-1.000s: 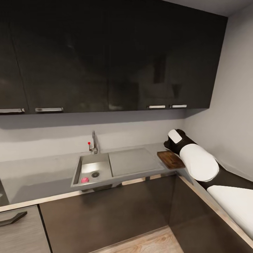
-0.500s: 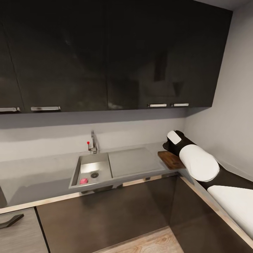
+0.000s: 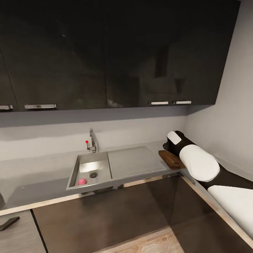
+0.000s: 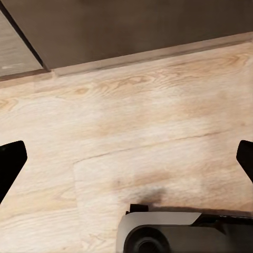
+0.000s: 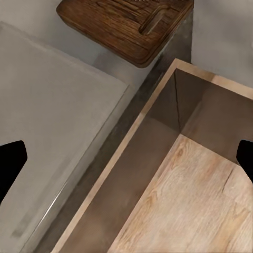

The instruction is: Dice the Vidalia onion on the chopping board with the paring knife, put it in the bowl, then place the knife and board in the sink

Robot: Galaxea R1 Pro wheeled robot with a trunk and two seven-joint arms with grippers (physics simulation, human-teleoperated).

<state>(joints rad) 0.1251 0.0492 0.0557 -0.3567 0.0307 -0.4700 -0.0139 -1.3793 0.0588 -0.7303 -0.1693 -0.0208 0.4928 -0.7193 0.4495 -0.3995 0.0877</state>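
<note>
Head view: onion [image 3: 82, 181], a small pink ball, lies in the near corner of the sink [image 3: 92, 170] basin, just beside the drain. Judged from its shape it is light, firm and prone to roll; a grasp across its widest part, from above, looks safest. The chopping board [image 3: 170, 160] lies on the countertop [image 3: 35, 175] past the drainboard, partly covered by the right arm [image 3: 196, 160].

Left wrist view: the left gripper [image 4: 126, 163] points down at the wooden floor [image 4: 132, 121], its fingers [image 4: 10, 163] spread wide with nothing between them.

Right wrist view: the right gripper [image 5: 126, 161] has its fingers [image 5: 10, 161] spread wide and empty. The chopping board [image 5: 126, 23] lies beyond the fingertips, slot handle toward the counter corner. Stiff, flat and probably heavier, it calls for a grip on an overhanging edge or at the slot.
</note>
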